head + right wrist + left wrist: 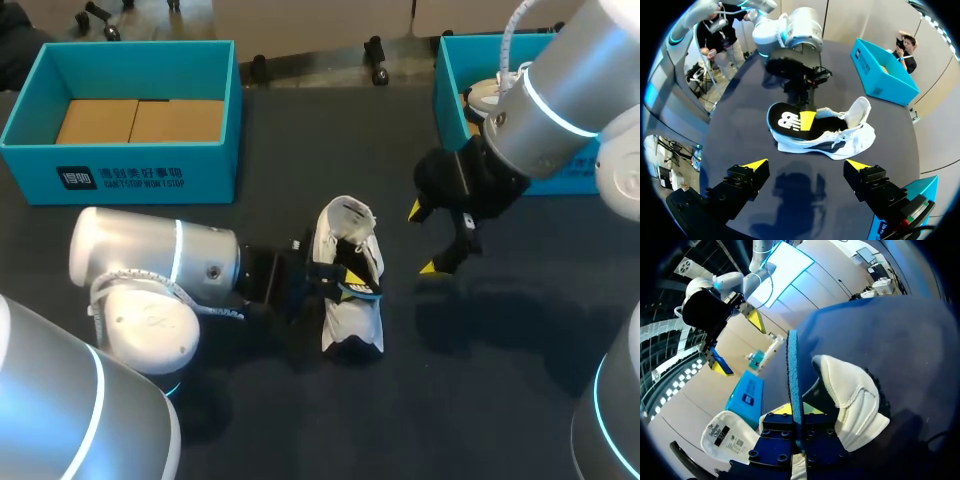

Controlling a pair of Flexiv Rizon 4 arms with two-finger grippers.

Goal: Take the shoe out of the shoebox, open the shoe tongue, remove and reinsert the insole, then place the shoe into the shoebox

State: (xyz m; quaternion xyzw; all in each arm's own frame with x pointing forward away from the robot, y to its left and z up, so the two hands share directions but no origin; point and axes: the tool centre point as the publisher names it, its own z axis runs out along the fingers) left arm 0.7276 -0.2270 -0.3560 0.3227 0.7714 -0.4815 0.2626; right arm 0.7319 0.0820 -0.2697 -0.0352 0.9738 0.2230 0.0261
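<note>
**Head view:** The shoe [352, 318] stands upright on the dark tabletop [300, 420], out of both boxes and roughly midway between them. The left arm [150, 260] comes in low across the tabletop, and the left tool [340, 283] is at the shoe's opening. The teal shoebox [150, 170] stands at the far left, well apart from the shoe. A second shoebox [447, 90] stands at the far right. The right tool [424, 240] hangs over the tabletop beside the shoe, apart from it, with its fingers spread and nothing between them.

**Left wrist view:** The left tool [797, 410] is clenched on the insole [792, 370], which shows edge-on as a thin blue strip rising between the fingers. The white shoe [852, 395] lies just beside it. The right tool [737, 342] hovers ahead, released, with the second shoebox [745, 395] beyond.

**Right wrist view:** The right tool [806, 167] is wide apart above bare tabletop. Ahead of it lies the shoe [850, 135], with the black insole [785, 120] showing at its opening. The left tool [807, 117] grips that insole. The shoebox [885, 80] stands beyond.
</note>
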